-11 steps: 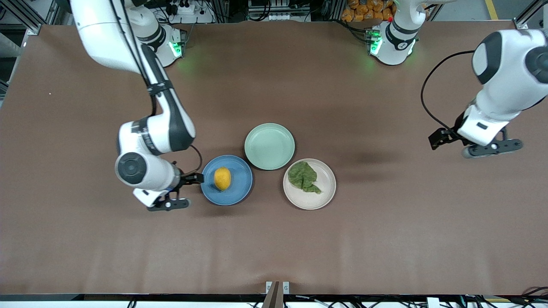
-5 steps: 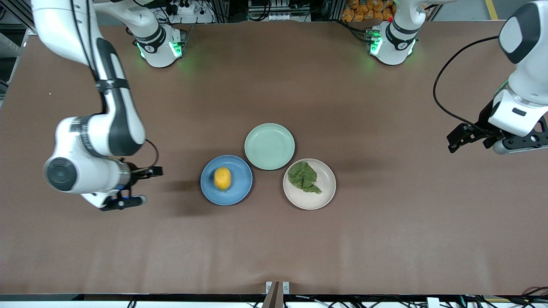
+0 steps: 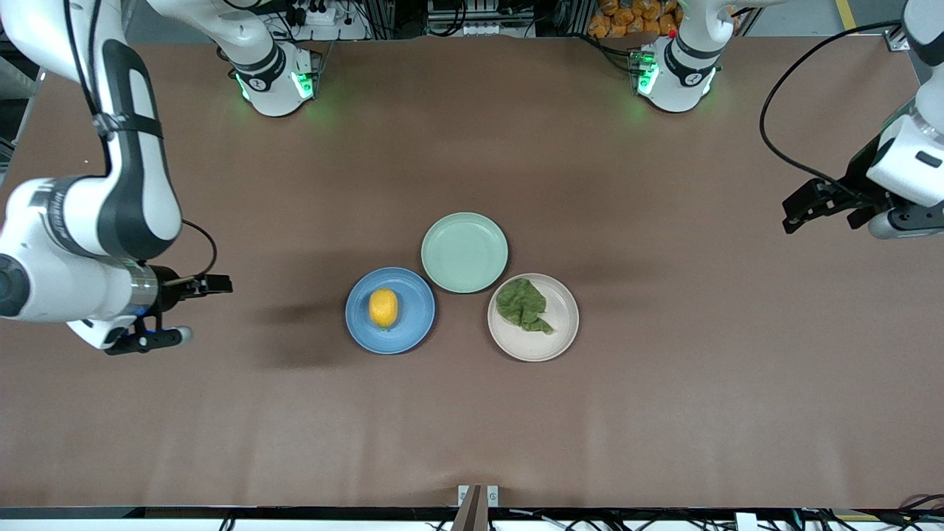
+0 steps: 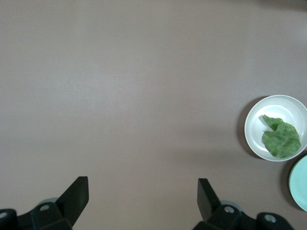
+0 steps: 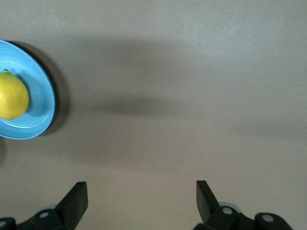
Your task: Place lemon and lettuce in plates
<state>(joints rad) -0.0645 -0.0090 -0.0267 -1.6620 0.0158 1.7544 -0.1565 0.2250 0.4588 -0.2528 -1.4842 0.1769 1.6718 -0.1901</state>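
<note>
The lemon [image 3: 383, 307] lies in the blue plate [image 3: 414, 332] and also shows in the right wrist view [image 5: 12, 98] on that plate [image 5: 45, 103]. The lettuce [image 3: 523, 305] lies in the cream-beige plate [image 3: 562, 333] and also shows in the left wrist view [image 4: 281, 139] on that plate [image 4: 253, 139]. My right gripper [image 3: 147, 341] hangs open and empty over bare table toward the right arm's end [image 5: 141, 196]. My left gripper [image 3: 907, 221] hangs open and empty over bare table at the left arm's end [image 4: 141, 196].
An empty pale mint-green plate [image 3: 464, 252] sits beside both plates, farther from the front camera; its edge shows in the left wrist view [image 4: 300, 184]. The brown table [image 3: 472, 428] is otherwise bare.
My right gripper has drawn away from the blue plate toward the right arm's end of the table. My left gripper has drawn farther toward the left arm's end. The lemon and lettuce have not moved.
</note>
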